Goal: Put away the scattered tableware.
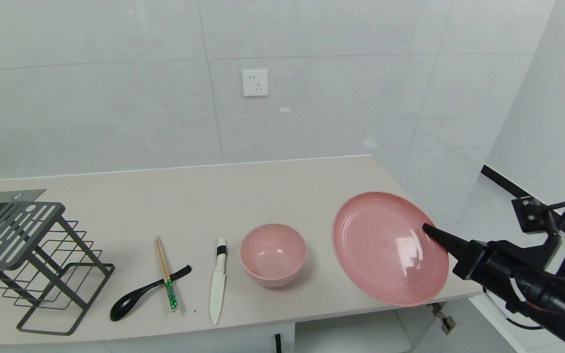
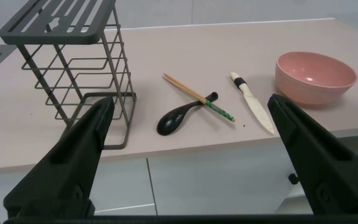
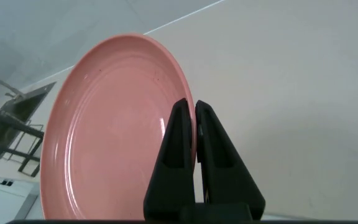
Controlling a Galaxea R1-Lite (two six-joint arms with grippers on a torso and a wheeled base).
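Right jaws clenched on just the rim of the tilted pink plate [image 1: 385, 245] at the tabletop [image 1: 263, 191] edge, left jaws spread, I risk it slipping off.

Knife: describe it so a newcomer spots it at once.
On the counter, a rack stands left and a pink plate right. The knife lies flat between them, just left of the pink bowl. It alone is cream-white, with a black band.
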